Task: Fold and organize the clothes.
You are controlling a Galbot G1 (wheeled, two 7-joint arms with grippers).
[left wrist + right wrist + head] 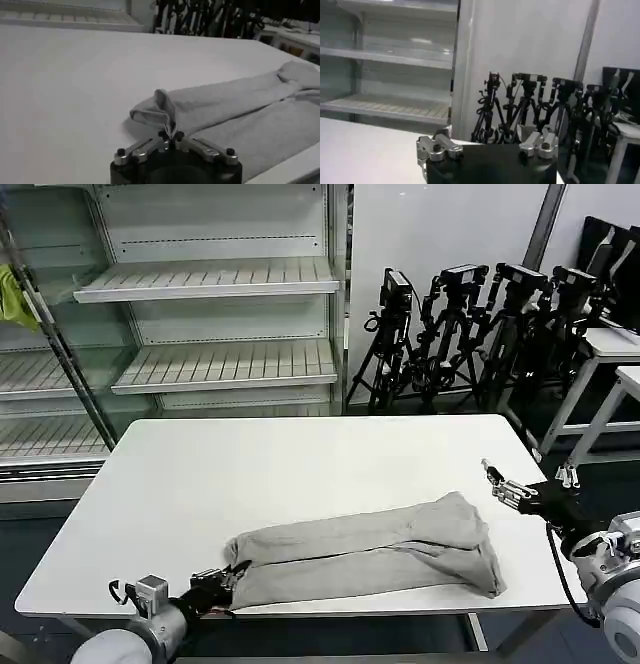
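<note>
Lower left of the head view: left gripper (pixel 232 572) at the near table (pixel 300 464) edge, fingers pinched tight on the corner of the grey trousers (pixel 370 556). Lower centre: trousers lying as a long folded band, stretching rightward. Right edge: right gripper (pixel 500 484) raised beside the table, fingers spread wide, empty.

The trousers run off the left wrist view's edge, their far end lost. Their legs lie side by side in the head view. The right gripper (pixel 487 145) shows its whole fingers, tips included. Tripods (pixel 470 334) blur together behind.
</note>
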